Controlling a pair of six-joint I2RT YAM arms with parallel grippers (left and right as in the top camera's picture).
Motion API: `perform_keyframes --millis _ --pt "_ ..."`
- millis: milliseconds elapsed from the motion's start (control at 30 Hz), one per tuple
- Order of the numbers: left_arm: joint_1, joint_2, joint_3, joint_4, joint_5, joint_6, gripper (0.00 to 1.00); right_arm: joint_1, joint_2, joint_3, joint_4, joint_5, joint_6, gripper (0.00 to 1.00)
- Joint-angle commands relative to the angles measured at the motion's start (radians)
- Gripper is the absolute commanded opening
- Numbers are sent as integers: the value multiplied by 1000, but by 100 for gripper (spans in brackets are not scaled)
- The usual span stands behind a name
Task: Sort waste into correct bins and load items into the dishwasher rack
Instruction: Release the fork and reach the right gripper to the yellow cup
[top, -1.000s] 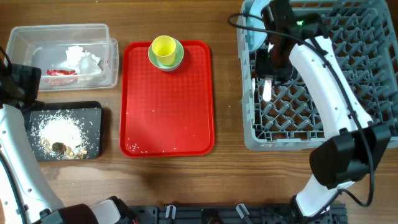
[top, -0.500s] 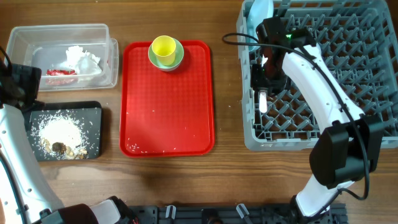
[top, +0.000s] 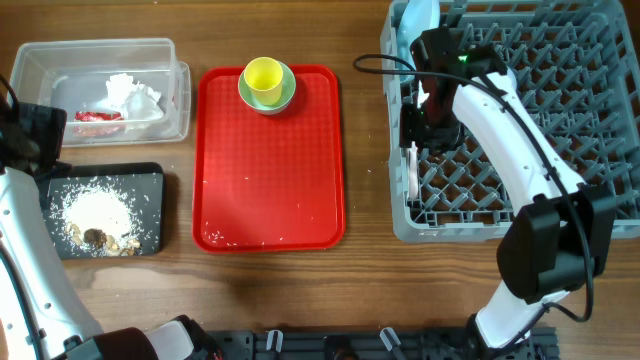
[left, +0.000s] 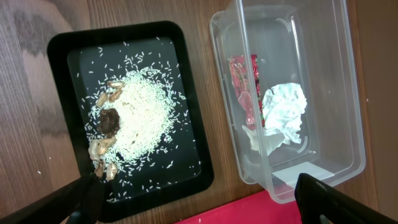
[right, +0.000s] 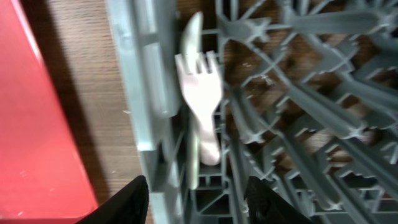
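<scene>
Wrist cam shows the white fork (right: 202, 118) clearly at the rack (right: 149, 81) wall, overhead only a sliver; right hand (right: 199, 186) and left hand (left: 196, 190) spread.

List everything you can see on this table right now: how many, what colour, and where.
dishwasher rack: one, grey, right side of the table
fork: one, white, in the rack against its left wall; a second white utensil, possibly a spoon, is edge-on beside it
pale blue dish: at least one, in the rack's top-left corner, partly hidden
red tray: one, middle of the table
green bowl: one, pale, at the red tray's top edge
yellow cup: one, in the green bowl
clear tub: one, top left
napkin: one, white, crumpled, in the tub
wrapper: one, red, in the tub
black tray: one, beside the tub
food scraps: brown bits with white grains, on the black tray
left gripper: open, above the bins
right gripper: open, over the fork
</scene>
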Motion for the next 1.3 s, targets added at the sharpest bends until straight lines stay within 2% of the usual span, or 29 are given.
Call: perform_keyframes --millis 0,133,200,267,333,400,433,567,667,800,833,867,900,933,1100,1200,1267 --pt "5 2 0 -1 -6 -13 100 25 -9 88 15 -87 9 54" --pt "5 2 0 -1 -6 -13 100 41 -10 172 83 -273 5 55" --pt "5 2 0 -1 -6 -13 100 76 -9 186 219 -385 13 62" --pt "5 2 0 -1 -6 -13 100 123 -5 185 323 -362 58 72" --pt "5 2 0 -1 -6 -13 100 188 -1 185 416 -283 90 76" --pt "5 2 0 -1 -6 -13 100 265 17 185 514 -113 160 95" --pt "5 2 0 -1 -6 -13 100 303 37 185 565 -33 179 99" --pt "5 2 0 -1 -6 -13 100 407 88 185 655 47 180 100" --pt "5 2 0 -1 -6 -13 100 423 92 185 698 74 207 100" --pt "5 2 0 0 -6 -13 100 421 155 175 856 62 52 99" --pt "5 2 0 -1 -6 -13 100 421 187 179 866 61 -11 90" --pt "5 2 0 -1 -6 -13 100 421 209 188 857 68 -52 86" --pt "5 2 0 -1 -6 -13 100 421 237 213 818 72 -84 75" --pt "5 2 0 -1 -6 -13 100 420 261 253 758 71 -100 73" --pt "5 2 0 -1 -6 -13 100 405 343 558 460 -7 -126 74" --pt "5 2 0 -1 -6 -13 100 402 344 662 389 -78 -124 77" --pt "5 2 0 -1 -6 -13 100 404 344 667 427 -108 -126 77"
